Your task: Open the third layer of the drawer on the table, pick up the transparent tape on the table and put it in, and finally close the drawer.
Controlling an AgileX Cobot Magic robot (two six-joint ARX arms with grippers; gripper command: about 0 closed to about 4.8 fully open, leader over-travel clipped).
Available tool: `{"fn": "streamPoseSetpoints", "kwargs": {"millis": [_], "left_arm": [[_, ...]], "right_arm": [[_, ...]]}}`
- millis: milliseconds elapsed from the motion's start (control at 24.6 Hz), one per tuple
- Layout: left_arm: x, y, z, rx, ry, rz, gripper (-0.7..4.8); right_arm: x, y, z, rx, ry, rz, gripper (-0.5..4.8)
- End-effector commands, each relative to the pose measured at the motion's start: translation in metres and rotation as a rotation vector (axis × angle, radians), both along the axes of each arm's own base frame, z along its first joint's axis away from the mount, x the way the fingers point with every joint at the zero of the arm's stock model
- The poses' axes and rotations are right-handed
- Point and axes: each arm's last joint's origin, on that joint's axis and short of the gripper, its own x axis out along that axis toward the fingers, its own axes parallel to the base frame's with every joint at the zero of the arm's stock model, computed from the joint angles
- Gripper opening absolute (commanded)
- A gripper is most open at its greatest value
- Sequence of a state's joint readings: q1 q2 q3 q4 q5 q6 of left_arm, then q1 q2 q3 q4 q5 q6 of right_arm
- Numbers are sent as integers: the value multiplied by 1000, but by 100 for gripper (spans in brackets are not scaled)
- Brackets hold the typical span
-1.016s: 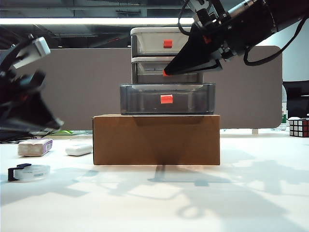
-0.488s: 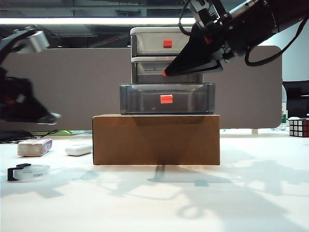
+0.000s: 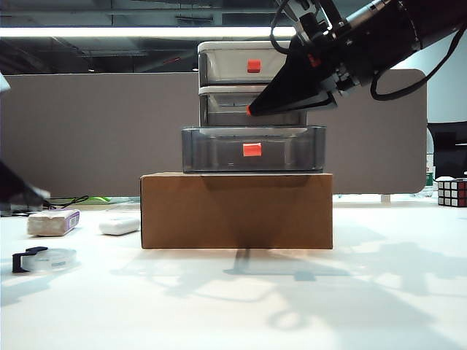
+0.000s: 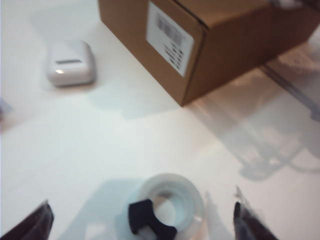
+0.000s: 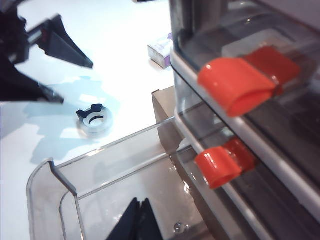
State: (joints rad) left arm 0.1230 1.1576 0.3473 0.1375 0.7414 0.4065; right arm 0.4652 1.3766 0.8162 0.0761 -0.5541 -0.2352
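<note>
We had the left pincer (image 4: 142, 220) spread wide right above the tape (image 4: 167, 211); right pincer (image 5: 139, 216), pressed together, sat far off at the drawer (image 3: 252, 109)

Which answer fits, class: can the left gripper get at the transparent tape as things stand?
Probably yes. The left gripper hangs over the transparent tape with jaws wide open on either side of it, and nothing lies between. The cardboard box stands well clear.
</note>
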Motion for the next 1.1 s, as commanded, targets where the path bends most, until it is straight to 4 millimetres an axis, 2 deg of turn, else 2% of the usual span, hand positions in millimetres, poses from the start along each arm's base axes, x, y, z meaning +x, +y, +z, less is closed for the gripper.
{"fn": "streamPoseSetpoints", "kwargs": {"millis": [41, 406, 609, 975, 1016, 1097], "left_arm": [[3, 0, -11, 13, 13, -56, 479], [18, -2, -38, 47, 3, -123, 479], [19, -14, -50, 109, -19, -221, 479], [24, -21, -64, 155, 7, -218, 479], [24, -21, -64, 155, 8, -218, 476], [24, -21, -65, 155, 9, -218, 413]], "right_arm": [[0, 1, 3, 9, -5, 7, -5], [-1, 0, 1, -2, 14, 6, -5], [-1, 0, 1, -4, 12, 7, -5], [-1, 0, 0, -7, 18, 6, -5], [-1, 0, 0, -7, 18, 6, -5], [-1, 0, 0, -7, 18, 6, -5]]}}
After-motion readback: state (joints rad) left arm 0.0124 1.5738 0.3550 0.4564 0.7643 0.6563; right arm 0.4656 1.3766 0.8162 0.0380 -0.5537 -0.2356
